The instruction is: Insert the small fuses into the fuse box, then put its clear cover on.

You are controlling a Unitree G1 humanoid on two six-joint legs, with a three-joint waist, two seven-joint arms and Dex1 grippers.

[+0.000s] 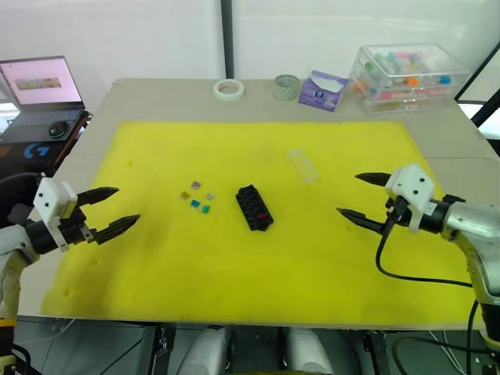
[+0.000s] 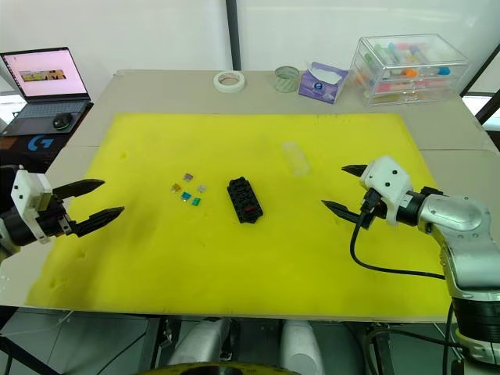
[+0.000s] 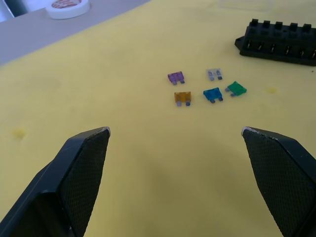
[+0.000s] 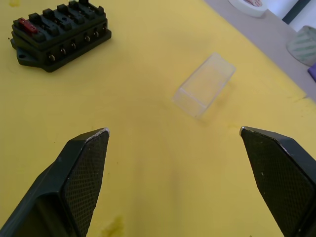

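Observation:
The black fuse box (image 1: 254, 207) lies mid-mat with a red fuse (image 4: 27, 25) seated in one end slot. Left of it lie several loose small fuses (image 1: 198, 196): purple (image 3: 176, 77), grey (image 3: 214, 74), amber (image 3: 182, 98), blue (image 3: 213, 94) and green (image 3: 237, 88). The clear cover (image 1: 301, 165) rests on the mat right of the box, toward the back, and also shows as the clear cover (image 4: 205, 83) ahead of my right fingers. My left gripper (image 1: 117, 208) is open at the mat's left side. My right gripper (image 1: 361, 198) is open at the right side. Both are empty.
A yellow foam mat (image 1: 156, 266) covers the table. Along the back stand a tape roll (image 1: 229, 89), a roll of clear greenish tape, a purple packet (image 1: 321, 91) and a clear box of coloured tubes (image 1: 406, 76). A laptop (image 1: 39, 90) sits at the far left.

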